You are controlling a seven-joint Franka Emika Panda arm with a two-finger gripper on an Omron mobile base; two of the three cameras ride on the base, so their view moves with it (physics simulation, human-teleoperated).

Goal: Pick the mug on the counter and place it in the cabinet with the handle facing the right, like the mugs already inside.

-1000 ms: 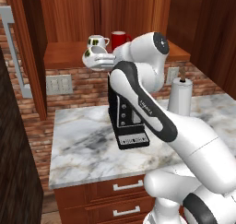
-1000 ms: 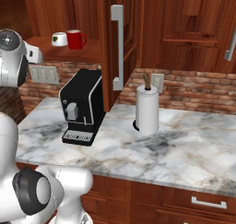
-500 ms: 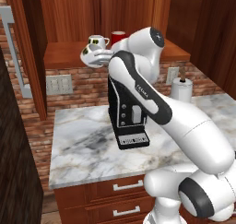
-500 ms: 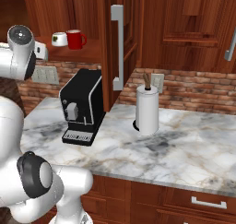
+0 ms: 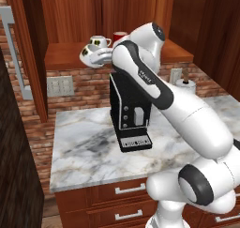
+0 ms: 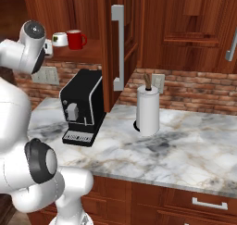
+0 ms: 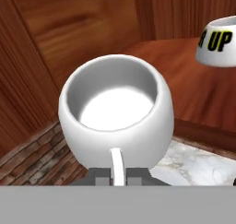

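The white mug [image 7: 115, 112] hangs in front of the cabinet shelf's [image 7: 184, 80] front edge, its open mouth facing the hand camera. My gripper [image 7: 117, 174] is shut on its white loop handle [image 7: 116, 163], which points back toward the hand. In the left base view the mug [image 5: 89, 55] sits at shelf height, left of and in front of the squat white mug with dark marks [image 5: 100, 41] and the red mug [image 5: 119, 36]. Both shelf mugs [image 6: 59, 39] stand with their handles to the right. The marbled counter [image 5: 84, 147] lies below.
A black coffee machine [image 5: 129, 110] stands on the counter under the shelf, directly below my arm. A paper towel roll [image 6: 148, 108] stands further right. An open cabinet door with a silver pull [image 6: 118, 48] hangs right of the shelf, and another door [image 5: 14, 53] stands on its left.
My elbow has risen and the forearm has stretched toward the shelf. The held mug has edged slightly left at the shelf's front edge. The two shelf mugs stayed put.
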